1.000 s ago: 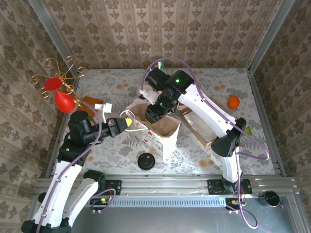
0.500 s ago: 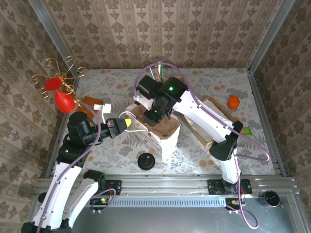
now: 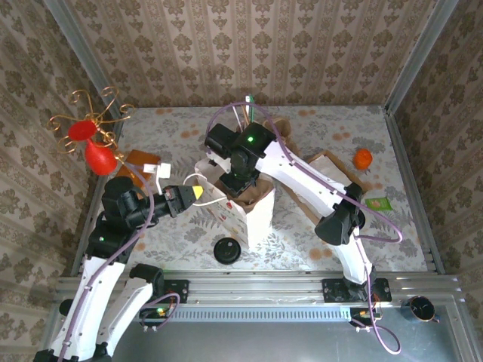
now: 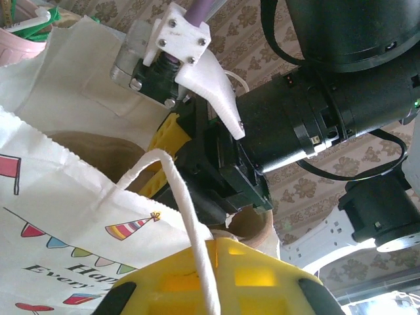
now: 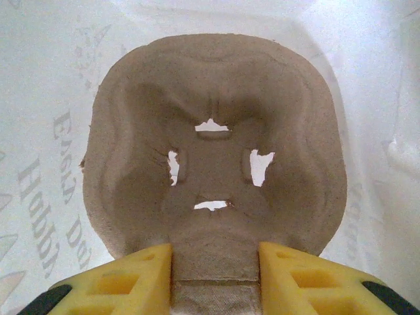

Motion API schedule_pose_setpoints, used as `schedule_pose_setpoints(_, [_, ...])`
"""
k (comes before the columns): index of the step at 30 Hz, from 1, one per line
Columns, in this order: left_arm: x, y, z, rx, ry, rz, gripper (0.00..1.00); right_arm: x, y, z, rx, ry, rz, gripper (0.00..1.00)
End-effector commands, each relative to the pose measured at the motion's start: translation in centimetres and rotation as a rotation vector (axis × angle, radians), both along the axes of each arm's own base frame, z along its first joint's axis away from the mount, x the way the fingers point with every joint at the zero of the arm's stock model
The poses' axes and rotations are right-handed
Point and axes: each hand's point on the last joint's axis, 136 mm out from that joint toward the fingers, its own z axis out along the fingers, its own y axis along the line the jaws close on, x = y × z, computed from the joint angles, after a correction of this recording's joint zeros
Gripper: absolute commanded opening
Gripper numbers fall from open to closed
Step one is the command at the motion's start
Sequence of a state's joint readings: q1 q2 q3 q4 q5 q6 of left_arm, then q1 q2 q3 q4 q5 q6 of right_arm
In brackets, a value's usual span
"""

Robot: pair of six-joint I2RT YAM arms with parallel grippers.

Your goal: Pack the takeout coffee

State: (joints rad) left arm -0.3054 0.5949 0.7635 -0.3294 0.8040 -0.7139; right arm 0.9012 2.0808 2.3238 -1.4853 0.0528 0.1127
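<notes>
**Q:** Where is the small beige paper takeout coffee cup with the round black lid?

**A:** In the overhead view it sits on the patterned counter, outside the tall white printed paper bag. It is just beside the bag's near wall. From almost straight above, mostly the black lid shows. So it is probably the lidded cup standing upright with its long axis vertical, though I cannot confirm the cup body beneath.

**Q:** What are the arms doing?

**A:** The right end effector is down inside the bag. Its yellow fingers are clamped on a tab of a brown moulded-pulp cup carrier, which hangs below them against the bag's white walls. The left end effector is closed on the bag's white twisted-paper handle and holds that side of the mouth open.

**Q:** Which way is the coffee from each?

**A:** From the right end effector it lies back toward the arm bases, slightly to the left and lower, with the bag wall between them. From the left end effector it lies to the right and nearer the bases, with open counter between.

**Q:** Which is nearer?

**A:** They are about equally near, and both are occupied. My judgement is that the right one must first let go of the carrier and rise out of the bag. Then it can come back over the lid.
</notes>
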Motion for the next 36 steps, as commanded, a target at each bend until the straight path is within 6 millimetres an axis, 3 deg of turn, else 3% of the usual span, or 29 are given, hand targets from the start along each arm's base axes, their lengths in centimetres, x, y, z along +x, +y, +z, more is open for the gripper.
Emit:
schedule_pose_setpoints(1, [-0.2,0.2,0.7,-0.011,-0.016,0.005,0.0,-0.1,-0.1,-0.3,-0.007,0.016,-0.029,0.37])
schedule_pose_setpoints(13, [-0.7,-1.0,0.2,-0.02,-0.005,-0.053,0.0,2.4,2.8,1.0,0.125,-0.083,-0.052,0.37])
schedule_pose_setpoints(18, [-0.8,-1.2,0.1,-0.01,-0.006,-0.066,0.0,3.0,3.1,1.7,0.147,-0.116,-0.06,0.38])
schedule_pose_setpoints(30, [-0.3,-0.8,0.0,0.004,-0.004,-0.024,0.0,1.9,1.0,-1.8,0.08,-0.098,-0.052,0.38])
schedule_pose_setpoints(36, [-0.1,-0.8,0.3,-0.01,-0.003,-0.019,0.0,1.7,1.1,-2.9,0.064,-0.07,-0.031,0.38])
